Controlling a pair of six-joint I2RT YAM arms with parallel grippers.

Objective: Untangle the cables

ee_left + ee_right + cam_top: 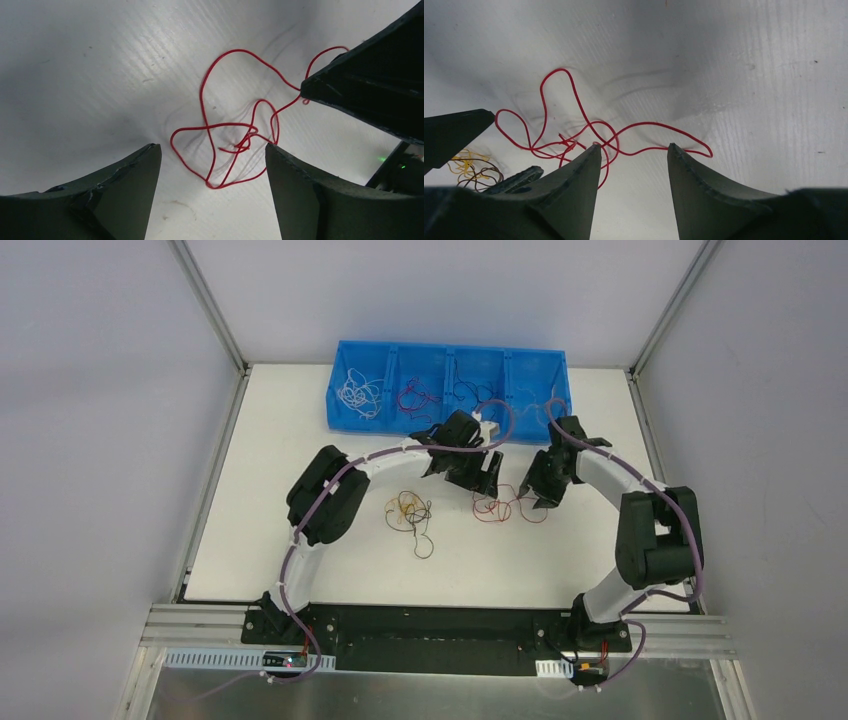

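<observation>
A loose red cable [508,510] lies in loops on the white table between my two grippers. In the left wrist view the red cable [220,125] lies just ahead of my open, empty left gripper [212,146]. In the right wrist view its strands [644,123] run past the fingertips of my open, empty right gripper [634,146]. A tangle of yellow and dark cables [410,512] lies to the left, also in the right wrist view [474,167]. From above, the left gripper [487,485] and right gripper [540,498] hover at either end of the red cable.
A blue bin [345,415] with several compartments stands at the back; it holds white cables [358,393] and a red and dark bunch [418,397]. The right gripper's finger [370,95] shows in the left wrist view. Grey walls enclose the table.
</observation>
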